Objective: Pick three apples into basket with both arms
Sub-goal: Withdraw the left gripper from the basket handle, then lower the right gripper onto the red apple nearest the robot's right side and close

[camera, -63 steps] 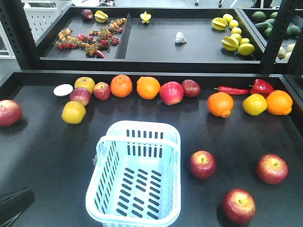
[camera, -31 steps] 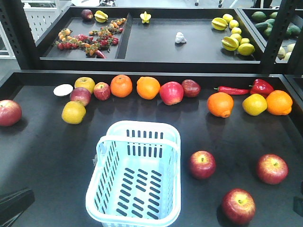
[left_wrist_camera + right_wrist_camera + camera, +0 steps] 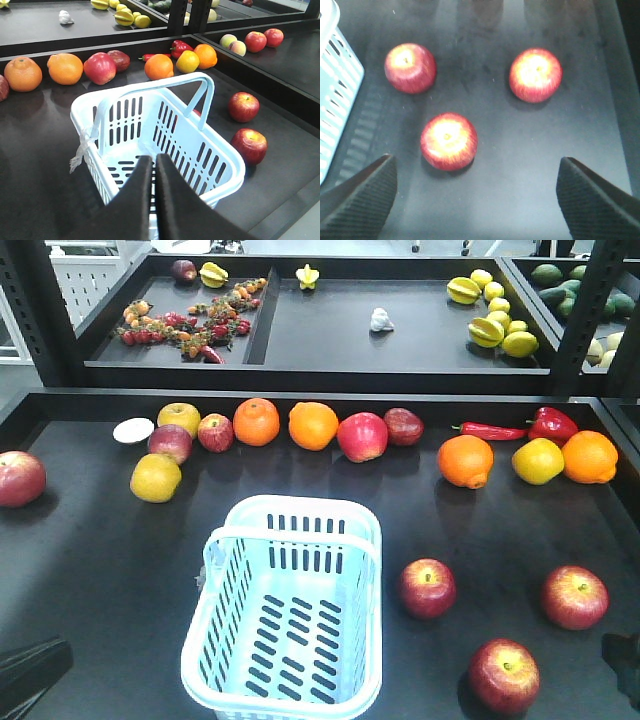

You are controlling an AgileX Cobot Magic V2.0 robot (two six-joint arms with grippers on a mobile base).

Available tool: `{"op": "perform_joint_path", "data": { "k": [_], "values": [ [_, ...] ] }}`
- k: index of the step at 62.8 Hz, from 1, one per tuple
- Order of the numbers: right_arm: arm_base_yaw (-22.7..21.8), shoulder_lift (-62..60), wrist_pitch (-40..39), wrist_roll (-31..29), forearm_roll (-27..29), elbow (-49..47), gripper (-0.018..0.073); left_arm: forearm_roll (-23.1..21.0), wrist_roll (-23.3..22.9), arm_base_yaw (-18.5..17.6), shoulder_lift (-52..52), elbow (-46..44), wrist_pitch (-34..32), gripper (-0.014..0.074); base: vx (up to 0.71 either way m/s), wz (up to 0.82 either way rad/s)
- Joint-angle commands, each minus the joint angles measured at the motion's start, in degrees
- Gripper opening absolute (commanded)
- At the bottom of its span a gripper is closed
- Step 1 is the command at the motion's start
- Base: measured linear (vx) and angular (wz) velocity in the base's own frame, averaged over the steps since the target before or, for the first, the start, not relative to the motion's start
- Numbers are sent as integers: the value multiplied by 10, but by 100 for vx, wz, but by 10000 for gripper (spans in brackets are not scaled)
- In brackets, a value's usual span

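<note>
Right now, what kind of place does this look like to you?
Probably a mock grocery produce display: oranges and red peppers lie loose in a row on a black counter, starfruit sit in a tray behind, and a shopping basket stands in front.

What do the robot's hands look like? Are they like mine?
Not quite. Each has just two fingers, and all of them are matte black. The left end effector has smooth, curved fingers that narrow toward the tips. The right end effector has broad, wedge-shaped fingers covered in fine diagonal ribbing. No cables or labels show in these views.
</note>
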Motion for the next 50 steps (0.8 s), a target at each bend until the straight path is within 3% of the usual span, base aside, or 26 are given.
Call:
{"op": "perform_joint_path", "data": {
  "k": [1,13,21,38,50],
  "values": [
    [-2,42,-21,13,-15,-42,631,15,-5,-2,5,-16,-16,-6,0,0],
    [-2,180,-25,100,-119,-119,627,15,-5,-2,5,-16,-16,-6,0,0],
    [-2,275,6,154,-125,-194,620,15,-5,-2,5,-16,-16,-6,0,0],
    [-2,455,100,120,-125,-354,612,15,-5,-2,5,-16,-16,-6,0,0],
    [-17,533,115,98,-104,-417,609,15,-5,-2,5,-16,-16,-6,0,0]
  ]
}}
